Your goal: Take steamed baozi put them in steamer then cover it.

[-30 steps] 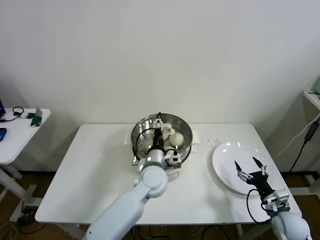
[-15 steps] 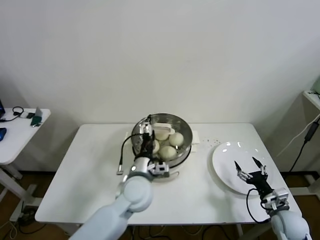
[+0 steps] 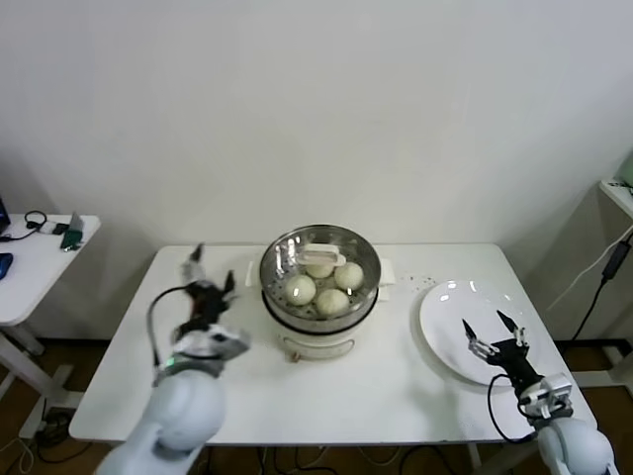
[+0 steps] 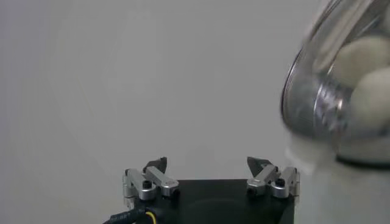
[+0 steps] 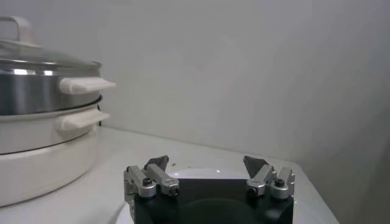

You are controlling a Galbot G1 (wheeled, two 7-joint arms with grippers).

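Now the steamer (image 3: 318, 287) is sitting near the middle of the tabletop (image 3: 415, 386), toward its far edge, with a glass lid (image 3: 318, 259) resting on its rim and its white handle (image 3: 323, 254) on top. Four steamed baozi (image 3: 332, 301) are showing clearly through the lid, close together inside the basket. Over the left part of the tabletop, well apart from the steamer, the left end effector (image 3: 209, 280) is hanging released, fingers spread and gripping nothing. Near the right edge, the right end effector (image 3: 496, 333) is hovering over a white plate (image 3: 442, 322), likewise spread wide and empty.
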